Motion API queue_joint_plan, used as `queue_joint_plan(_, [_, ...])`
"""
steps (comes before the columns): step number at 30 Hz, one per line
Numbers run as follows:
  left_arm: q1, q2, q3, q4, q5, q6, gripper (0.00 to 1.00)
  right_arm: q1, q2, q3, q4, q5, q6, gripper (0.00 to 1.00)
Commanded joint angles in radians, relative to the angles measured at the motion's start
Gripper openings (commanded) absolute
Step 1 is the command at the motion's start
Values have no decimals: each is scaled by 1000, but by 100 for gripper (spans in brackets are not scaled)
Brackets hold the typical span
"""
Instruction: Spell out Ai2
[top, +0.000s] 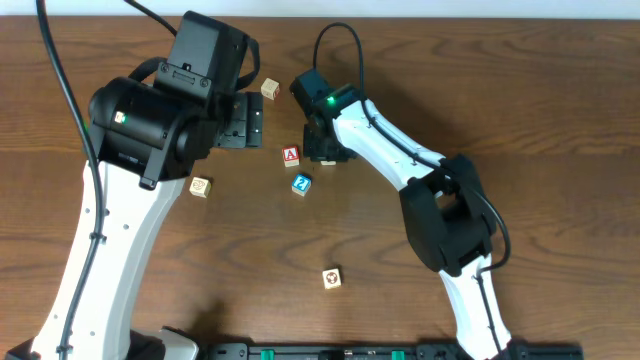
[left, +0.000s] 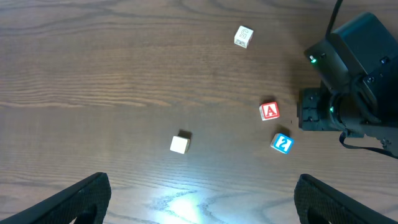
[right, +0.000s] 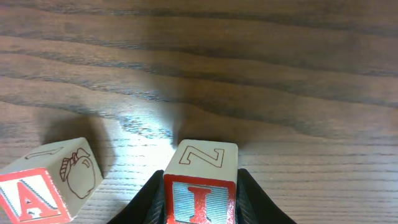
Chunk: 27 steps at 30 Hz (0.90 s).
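"Where's the A block (top: 291, 155) sitting?"

"On the table (top: 520, 90), just left of the I block (right: 200, 186), not touching. The 2 block (top: 301, 184) lies near, in front of it, and a stray block (top: 331, 278) well beyond that."

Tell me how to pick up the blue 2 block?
Come straight down from above and pinch two opposite side faces of the blue block. It is a small cube sitting flat on the table, a bit turned, so twist to match. The A block stands apart.
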Motion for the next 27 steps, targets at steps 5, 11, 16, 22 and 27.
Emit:
queue_joint_plan(5, [-3,11,-52,0,-25,6,95,5,-27,-13,-2,2,31,21])
queue_joint_plan(11, [-3,11,-72,14,-24,6,95,3,-27,-13,-18,41,31,22])
queue_joint_plan(16, [-3,11,-72,29,-23,6,95,0,-27,-13,-31,54,19,27])
queue_joint_plan(22, [-3,11,-72,29,-23,6,95,-1,-27,-13,-21,54,19,44])
queue_joint_plan(27, [-3,11,-72,29,-23,6,95,-3,-41,-13,-3,65,19,51])
